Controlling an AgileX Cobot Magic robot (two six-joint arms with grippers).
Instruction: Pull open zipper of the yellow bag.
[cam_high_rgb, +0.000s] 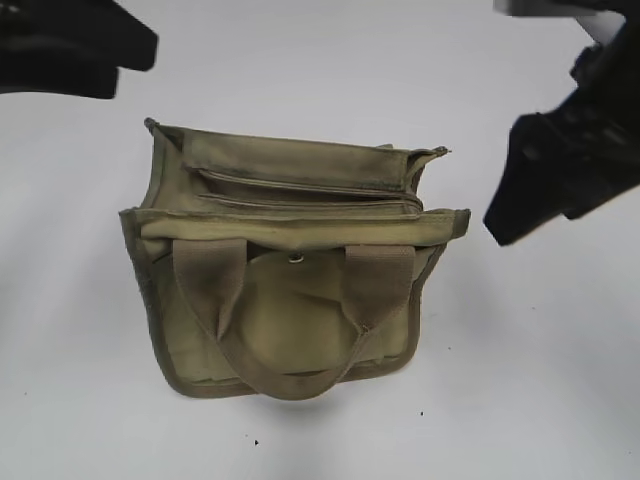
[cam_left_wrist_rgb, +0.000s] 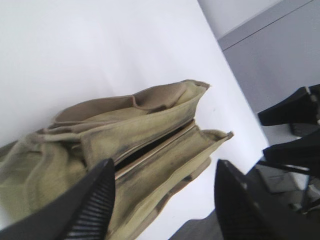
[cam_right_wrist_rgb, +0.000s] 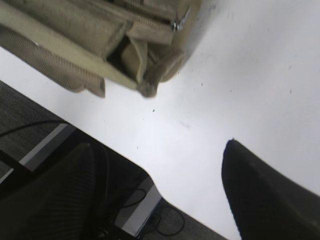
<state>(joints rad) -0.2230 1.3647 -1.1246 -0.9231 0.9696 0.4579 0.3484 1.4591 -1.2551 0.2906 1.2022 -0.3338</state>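
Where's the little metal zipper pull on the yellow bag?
The zipper pull shows in the right wrist view, at the end of the zipper near the yellow bag's corner. That is the bag's right end in the exterior view.

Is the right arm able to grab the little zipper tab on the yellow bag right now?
Probably yes. The right gripper hangs open just off the yellow bag, on the side where the pull tab sits at the zipper's end, with nothing between them.
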